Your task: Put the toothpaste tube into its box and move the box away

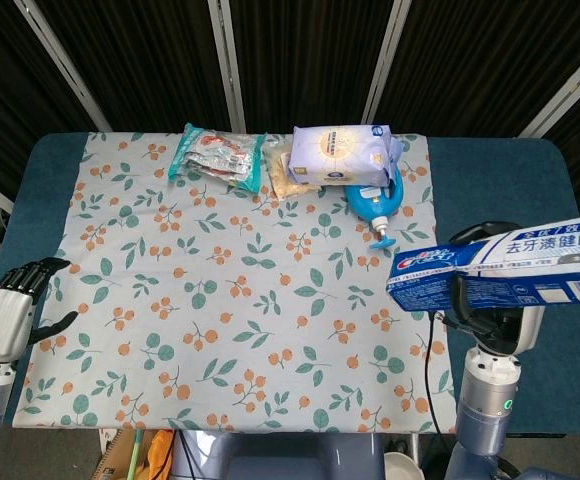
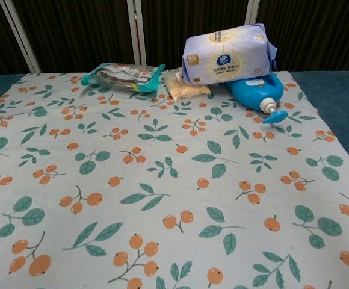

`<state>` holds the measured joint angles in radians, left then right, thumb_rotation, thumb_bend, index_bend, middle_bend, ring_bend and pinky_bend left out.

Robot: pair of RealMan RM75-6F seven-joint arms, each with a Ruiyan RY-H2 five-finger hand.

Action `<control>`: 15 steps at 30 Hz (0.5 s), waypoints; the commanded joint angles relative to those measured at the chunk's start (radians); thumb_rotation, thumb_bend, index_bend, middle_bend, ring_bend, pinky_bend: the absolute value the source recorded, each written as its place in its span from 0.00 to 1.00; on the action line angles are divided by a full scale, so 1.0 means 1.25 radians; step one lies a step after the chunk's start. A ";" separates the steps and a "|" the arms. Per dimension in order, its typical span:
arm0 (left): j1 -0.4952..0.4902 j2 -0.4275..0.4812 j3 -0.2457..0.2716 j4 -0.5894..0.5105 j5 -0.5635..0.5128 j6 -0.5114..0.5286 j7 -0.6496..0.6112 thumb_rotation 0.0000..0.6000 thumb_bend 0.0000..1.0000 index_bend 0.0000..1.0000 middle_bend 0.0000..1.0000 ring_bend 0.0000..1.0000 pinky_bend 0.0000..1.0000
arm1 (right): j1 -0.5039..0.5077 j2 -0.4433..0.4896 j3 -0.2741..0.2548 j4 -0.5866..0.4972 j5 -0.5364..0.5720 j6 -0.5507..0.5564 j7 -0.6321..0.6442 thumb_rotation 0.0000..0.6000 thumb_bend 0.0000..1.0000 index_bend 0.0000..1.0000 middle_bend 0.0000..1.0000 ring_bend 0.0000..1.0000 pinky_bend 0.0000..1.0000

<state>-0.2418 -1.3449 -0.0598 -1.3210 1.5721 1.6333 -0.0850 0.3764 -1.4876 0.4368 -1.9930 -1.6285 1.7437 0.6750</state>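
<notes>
Toothpaste box (image 1: 505,268): blue and white, long, lying nearly level at the right edge of the head view, lifted off the table (image 1: 490,170). Its closed left end hangs over the right border of the floral cloth (image 1: 220,290); its other end runs out of frame to the right. The tube itself cannot be seen in either view.

Right hand (image 1: 492,318): directly under the box, lower right of the head view, fingers (image 1: 460,300) wrapped up around the near side of the box and clamped on it. Forearm rises from the bottom edge below it. Not visible in the chest view.

Left hand (image 1: 10,310): lower left of the head view, off the cloth's left border, holding nothing, dark fingers (image 1: 32,275) loosely apart.

Along the cloth's far edge, top centre of the frame: tissue pack (image 1: 342,153), white and lavender, resting on a blue pump bottle (image 1: 375,205) whose nozzle points toward the near side. Just left of the pack, touching it, a small bag of yellowish contents (image 1: 288,180). Further left, a green-edged snack packet (image 1: 215,155).
</notes>
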 commanded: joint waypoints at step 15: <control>0.003 0.005 -0.007 -0.003 0.010 -0.010 -0.011 1.00 0.13 0.24 0.25 0.29 0.34 | 0.001 0.078 -0.137 0.101 0.019 -0.177 -0.230 1.00 0.56 0.56 0.66 0.67 0.73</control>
<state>-0.2379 -1.3385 -0.0683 -1.3256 1.5835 1.6202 -0.0984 0.3678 -1.4208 0.3100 -1.9078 -1.6138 1.5930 0.4749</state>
